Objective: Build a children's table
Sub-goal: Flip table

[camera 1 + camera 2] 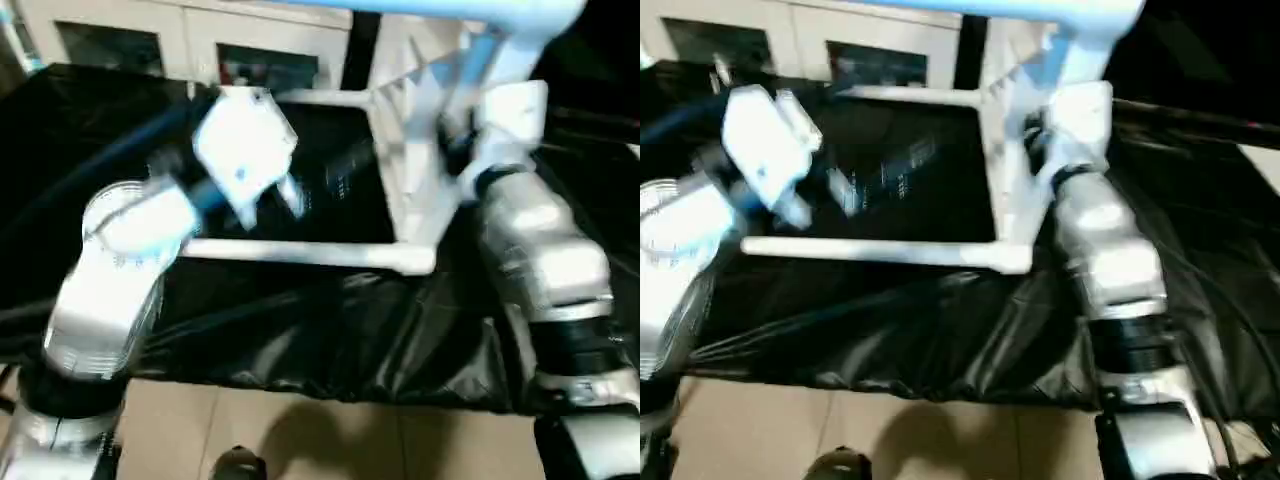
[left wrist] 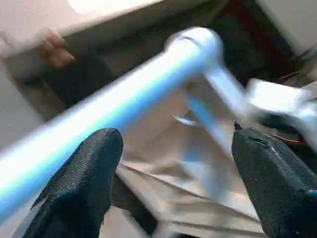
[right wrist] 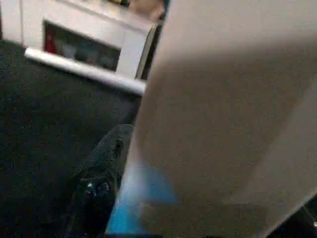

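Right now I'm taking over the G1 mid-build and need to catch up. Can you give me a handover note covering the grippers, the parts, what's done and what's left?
Left gripper: open, holding nothing, with a table leg crossing just beyond its fingers.
Right gripper: up against the table top; its grip is hidden.
Parts: the top stands on edge on the black cloth, with the near leg, far leg and upper leg pointing toward the robot's left.
Done: three legs appear to be socketed.
Left: find the fourth leg, which is too blurred to confirm, check each leg is seated, then stand the table up.
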Robot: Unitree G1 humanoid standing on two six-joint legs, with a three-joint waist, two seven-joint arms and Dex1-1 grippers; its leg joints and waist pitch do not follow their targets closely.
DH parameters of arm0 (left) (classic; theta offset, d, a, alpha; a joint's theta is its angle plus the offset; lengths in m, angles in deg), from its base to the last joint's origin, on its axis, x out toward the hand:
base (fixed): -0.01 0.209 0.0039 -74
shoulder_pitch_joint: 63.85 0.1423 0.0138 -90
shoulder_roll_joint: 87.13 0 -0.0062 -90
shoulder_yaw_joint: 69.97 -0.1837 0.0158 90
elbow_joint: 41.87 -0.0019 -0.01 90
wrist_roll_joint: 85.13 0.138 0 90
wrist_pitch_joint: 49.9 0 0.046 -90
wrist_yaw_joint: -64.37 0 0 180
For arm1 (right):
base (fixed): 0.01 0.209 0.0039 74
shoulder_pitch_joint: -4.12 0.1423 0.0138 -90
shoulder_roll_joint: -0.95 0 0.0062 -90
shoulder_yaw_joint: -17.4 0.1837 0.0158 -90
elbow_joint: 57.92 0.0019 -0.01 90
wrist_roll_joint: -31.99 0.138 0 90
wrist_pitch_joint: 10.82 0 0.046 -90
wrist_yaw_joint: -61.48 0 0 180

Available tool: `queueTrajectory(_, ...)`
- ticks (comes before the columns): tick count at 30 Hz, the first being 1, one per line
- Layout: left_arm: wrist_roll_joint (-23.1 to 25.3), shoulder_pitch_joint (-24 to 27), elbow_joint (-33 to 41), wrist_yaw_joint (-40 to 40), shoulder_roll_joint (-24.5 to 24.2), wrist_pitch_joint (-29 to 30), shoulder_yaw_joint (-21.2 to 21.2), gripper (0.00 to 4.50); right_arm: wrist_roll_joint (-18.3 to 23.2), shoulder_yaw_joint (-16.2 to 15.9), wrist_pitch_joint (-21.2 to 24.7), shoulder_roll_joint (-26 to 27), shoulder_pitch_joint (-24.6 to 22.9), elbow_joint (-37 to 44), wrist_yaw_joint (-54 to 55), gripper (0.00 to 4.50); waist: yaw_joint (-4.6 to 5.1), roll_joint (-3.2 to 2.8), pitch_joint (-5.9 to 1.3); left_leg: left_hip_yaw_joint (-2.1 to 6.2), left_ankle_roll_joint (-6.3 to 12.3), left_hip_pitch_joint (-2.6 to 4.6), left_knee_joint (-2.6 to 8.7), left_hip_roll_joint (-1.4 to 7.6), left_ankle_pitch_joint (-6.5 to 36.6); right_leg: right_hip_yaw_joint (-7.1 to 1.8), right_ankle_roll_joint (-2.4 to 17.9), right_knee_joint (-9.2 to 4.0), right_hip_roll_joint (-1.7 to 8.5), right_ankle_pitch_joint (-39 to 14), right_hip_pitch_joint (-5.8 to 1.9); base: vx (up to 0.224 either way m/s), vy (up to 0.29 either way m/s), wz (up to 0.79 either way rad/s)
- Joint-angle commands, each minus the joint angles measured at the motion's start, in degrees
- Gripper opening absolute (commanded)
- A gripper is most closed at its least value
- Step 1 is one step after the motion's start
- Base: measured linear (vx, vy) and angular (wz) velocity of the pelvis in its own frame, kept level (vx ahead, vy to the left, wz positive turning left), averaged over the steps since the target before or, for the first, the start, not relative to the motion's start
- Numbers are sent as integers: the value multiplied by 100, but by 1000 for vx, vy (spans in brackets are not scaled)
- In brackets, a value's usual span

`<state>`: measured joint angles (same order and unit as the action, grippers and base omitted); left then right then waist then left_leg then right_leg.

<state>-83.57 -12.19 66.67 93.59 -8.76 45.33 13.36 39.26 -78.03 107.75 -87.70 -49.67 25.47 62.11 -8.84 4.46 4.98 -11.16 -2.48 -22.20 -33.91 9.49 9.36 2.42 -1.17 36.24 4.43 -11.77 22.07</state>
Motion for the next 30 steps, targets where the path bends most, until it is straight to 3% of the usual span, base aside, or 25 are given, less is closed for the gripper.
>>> queueTrajectory(1, 316, -170, -191, -205, -84, -275, 51, 399, -54, 0, 1, -10, -57, 9, -35, 306, 7, -60, -466, 230, -734, 140, 472, 329, 1354, -230, 518, -358, 421, -815, -148, 0, 0, 0)
queueTrajectory(5, 777, -441, -469, -392, -237, -603, -43, 399, -81, 34, -169, -10, -278, 36, -23, 306, 0, -86, -497, 199, -646, 144, 419, 321, 940, -223, 651, -298, 399, -191, -150, 0, 0, 0)
queueTrajectory(9, 1573, -679, -1064, -750, -423, -1179, -268, 399, -216, 25, -542, 44, -662, -123, -71, 306, -76, -104, -526, 184, -558, 155, 390, 321, 787, -217, 752, -271, 393, 157, -154, 0, 0, 0)
queueTrajectory(10, 1598, -693, -1098, -760, -435, -1207, -274, 399, -220, 26, -562, 50, -676, -137, -72, 306, -96, -157, -536, 194, -565, 154, 385, 318, 799, -216, 757, -259, 399, 178, -152, 0, 0, 0)
queueTrajectory(11, 1663, -730, -1187, -787, -470, -1287, -290, 399, -235, 29, -614, 63, -715, -177, -73, 306, -95, -146, -539, 189, -578, 163, 385, 319, 813, -214, 765, -260, 392, 201, -149, 0, 0, 0)
queueTrajectory(12, 1881, -794, -1388, -877, -581, -1457, -336, 399, -230, 60, -721, 118, -766, -254, -83, 306, -122, -182, -542, 200, -594, 169, 387, 321, 870, -209, 792, -252, 397, 211, -143, 0, 0, 0)
queueTrajectory(13, 1961, -802, -1449, -900, -631, -1514, -352, 399, -227, 69, -744, 142, -781, -273, -71, 306, -129, -270, -538, 215, -640, 174, 394, 318, 1005, -205, 803, -246, 393, 147, -125, 0, 0, 0)
queueTrajectory(14, 2097, -821, -1535, -967, -692, -1573, -366, 399, -231, 73, -774, 161, -794, -295, -57, 306, -113, -219, -526, 214, -673, 173, 409, 323, 1166, -204, 831, -266, 393, 55, -133, 0, 0, 0)
queueTrajectory(15, 2240, -837, -1596, -1056, -747, -1612, -376, 399, -233, 76, -806, 175, -805, -312, -45, 306, -122, -254, -526, 225, -685, 169, 417, 323, 1254, -206, 865, -265, 408, -52, -139, 0, 0, 0)
queueTrajectory(16, 2386, -863, -1683, -1170, -805, -1677, -374, 399, -243, 85, -856, 197, -811, -347, -35, 306, -119, -241, -522, 222, -685, 168, 421, 328, 1309, -209, 864, -282, 410, -115, -135, 0, 0, 0)
queueTrajectory(18, 2648, -910, -1799, -1424, -898, -1684, -342, 399, -252, 97, -958, 243, -793, -443, -31, 306, -118, -270, -524, 233, -695, 167, 417, 332, 1433, -221, 857, -287, 430, -279, -135, 0, 0, 0)
queueTrajectory(21, 3135, -1018, -1952, -1859, -1073, -1700, -163, 399, -280, 120, -1121, 339, -715, -657, -43, 306, -123, -227, -510, 234, -631, 142, 412, 330, 1435, -235, 881, -299, 443, -513, -124, 0, 0, 0)
queueTrajectory(23, 3180, -1029, -1971, -1910, -1105, -1707, -136, 399, -273, 132, -1160, 357, -696, -710, -54, 306, -126, -265, -512, 241, -631, 145, 407, 332, 1513, -236, 891, -306, 451, -650, -98, 0, 0, 0)
queueTrajectory(30, 3570, -898, -2195, -2348, -1299, -1665, 15, 399, -276, 208, -1835, 504, -528, -1334, -197, 306, -119, -272, -515, 256, -634, 150, 420, 344, 1724, -218, 962, -303, 440, -758, -59, 0, 0, 0)
